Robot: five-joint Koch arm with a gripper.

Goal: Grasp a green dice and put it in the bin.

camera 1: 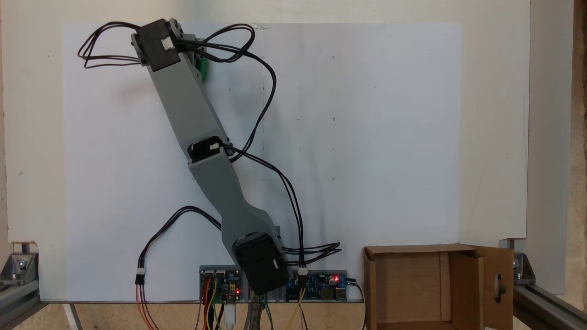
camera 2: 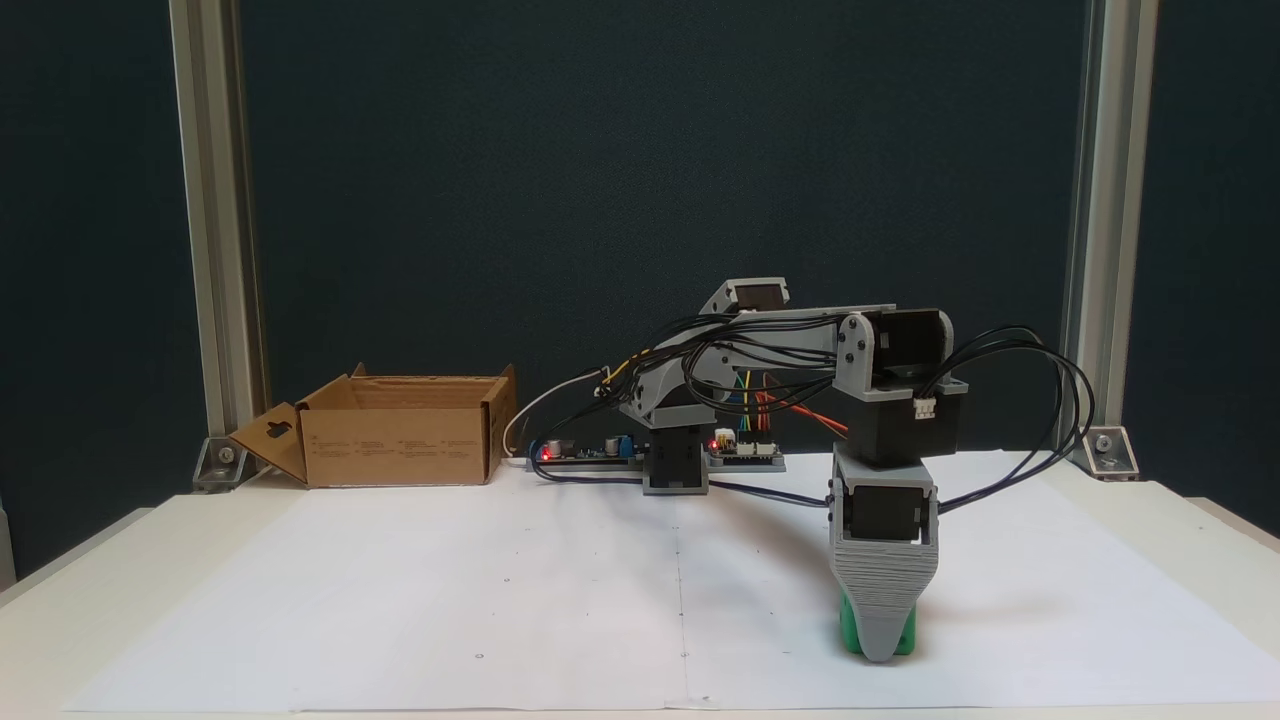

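The green dice (camera 2: 849, 627) rests on the white paper at the front right of a fixed view, mostly covered by the grey finger in front of it. A green sliver of the dice (camera 1: 202, 68) also peeks out beside the wrist at the top left of the top-down fixed view. My gripper (camera 2: 880, 645) points straight down with its tip at the paper, right at the dice. One jaw hides the other, so the gap cannot be read. The bin (camera 2: 400, 440), an open brown cardboard box, stands far away by the arm's base; its rim (camera 1: 412, 250) shows at the bottom right.
Circuit boards (camera 1: 316, 284) with red lights and loose black cables (camera 1: 293, 201) sit beside the arm's base. Aluminium frame posts (camera 2: 215, 250) rise at the table corners. White paper (camera 2: 450, 600) covers the table between the dice and the bin.
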